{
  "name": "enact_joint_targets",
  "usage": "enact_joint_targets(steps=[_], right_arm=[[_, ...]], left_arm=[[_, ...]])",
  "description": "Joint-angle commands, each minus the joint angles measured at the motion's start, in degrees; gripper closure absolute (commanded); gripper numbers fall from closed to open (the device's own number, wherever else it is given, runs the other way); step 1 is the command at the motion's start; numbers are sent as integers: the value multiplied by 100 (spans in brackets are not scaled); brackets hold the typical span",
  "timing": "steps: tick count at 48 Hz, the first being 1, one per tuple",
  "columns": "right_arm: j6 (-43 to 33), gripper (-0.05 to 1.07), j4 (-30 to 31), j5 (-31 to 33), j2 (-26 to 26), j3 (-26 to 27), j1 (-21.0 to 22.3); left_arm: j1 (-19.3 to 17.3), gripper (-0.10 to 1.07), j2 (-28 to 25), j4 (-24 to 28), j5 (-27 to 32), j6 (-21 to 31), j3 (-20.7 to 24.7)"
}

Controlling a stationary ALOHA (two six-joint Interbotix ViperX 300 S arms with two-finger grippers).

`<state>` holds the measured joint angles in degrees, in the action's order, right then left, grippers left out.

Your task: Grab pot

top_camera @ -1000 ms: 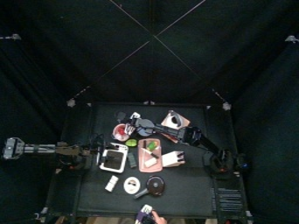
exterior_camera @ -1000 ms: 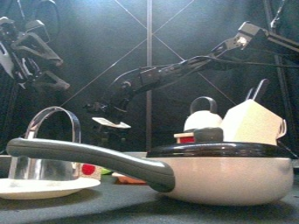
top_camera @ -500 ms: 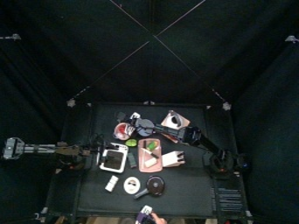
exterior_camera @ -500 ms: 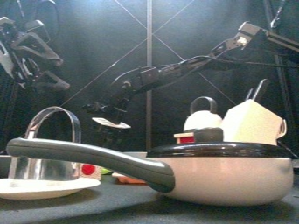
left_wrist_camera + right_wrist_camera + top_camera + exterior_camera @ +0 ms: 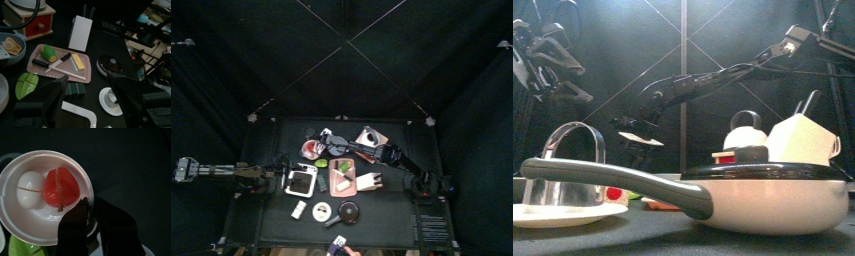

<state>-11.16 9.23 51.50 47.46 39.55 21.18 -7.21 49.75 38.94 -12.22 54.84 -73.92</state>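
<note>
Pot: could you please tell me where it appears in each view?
Top view: pot near the table's front edge.
Front view: large, lower right, handle pointing left.
Left wrist view: right of centre.
Right wrist view: not in it.
Shared landmark: white plate beside it.

The pot (image 5: pixel 774 195) at the front view's lower right is cream-white, with a black lid and a dark grey handle. At lower left sits a white plate (image 5: pixel 567 214) under a silvery metal pail (image 5: pixel 573 150). In the right wrist view's left half, a white bowl (image 5: pixel 43 193) holds a red tomato (image 5: pixel 63 188) and a white egg (image 5: pixel 30 188). Mid-left in the left wrist view, a pink board (image 5: pixel 60 65) carries a black-handled knife (image 5: pixel 57 70); beside it lies a green leaf (image 5: pixel 27 85).
</note>
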Motion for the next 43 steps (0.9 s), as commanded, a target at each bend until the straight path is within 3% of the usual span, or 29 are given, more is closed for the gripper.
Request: enact_joint_targets(steps=[1, 26, 43], right_arm=[[-44, 74, -185, 79, -466, 211, 44], [-79, 74, -396, 422, -1099, 237, -70], [-70, 75, -659, 659, -1230, 202, -70]], left_arm=[[-9, 1, -9, -9, -26, -9, 70], [-9, 1, 0, -79, -26, -9, 53], [-18, 1, 0, -79, -18, -9, 44]])
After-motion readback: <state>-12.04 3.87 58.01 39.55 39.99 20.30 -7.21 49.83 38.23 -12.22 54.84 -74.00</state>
